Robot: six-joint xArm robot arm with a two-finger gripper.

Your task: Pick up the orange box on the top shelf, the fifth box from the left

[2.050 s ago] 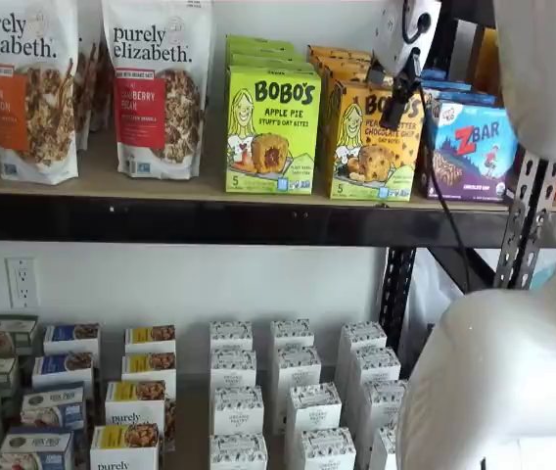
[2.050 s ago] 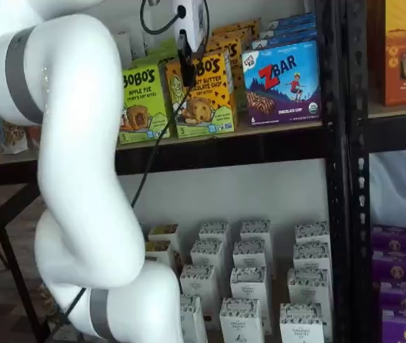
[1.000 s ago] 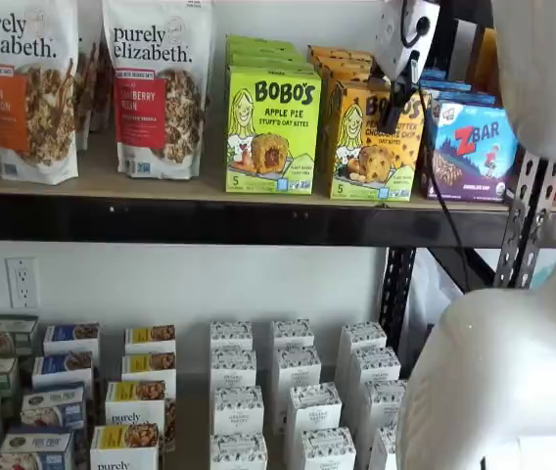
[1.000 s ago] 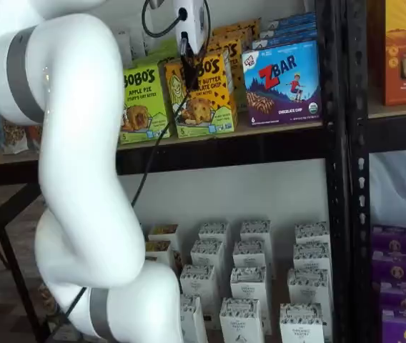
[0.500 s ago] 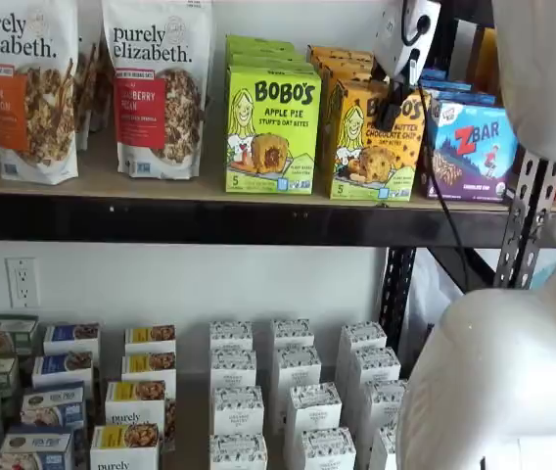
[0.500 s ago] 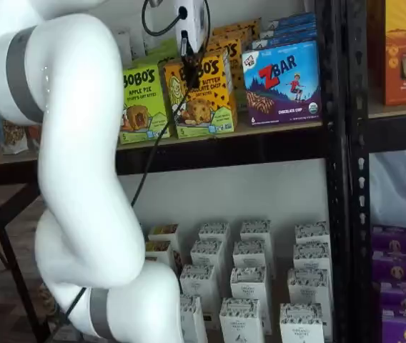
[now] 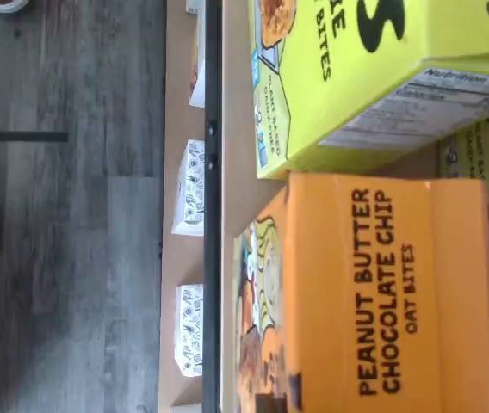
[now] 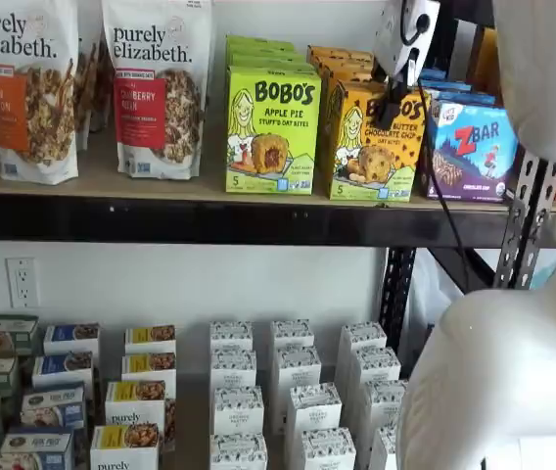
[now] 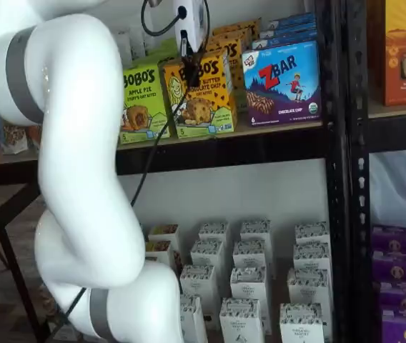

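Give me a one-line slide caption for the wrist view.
Wrist camera looking down on the orange box beside the lime-green carton on the top shelf.

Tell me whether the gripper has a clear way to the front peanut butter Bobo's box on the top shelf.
Probably yes. The gripper hangs right in front of the orange box, which stands at the top shelf edge. Nothing blocks its front, though the apple pie carton and ZBAR carton flank it closely.

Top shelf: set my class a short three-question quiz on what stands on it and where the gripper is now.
1. True or false: the gripper hangs in front of the orange box.
2. Which carton stands directly between the granola bags and the orange box? A. ZBAR B. lime-green apple pie carton
3. Fill in: in the wrist view, the orange box's top reads "PEANUT BUTTER ____ CHIP".

Key: 1 true; 2 B; 3 CHOCOLATE. All stand on the top shelf.
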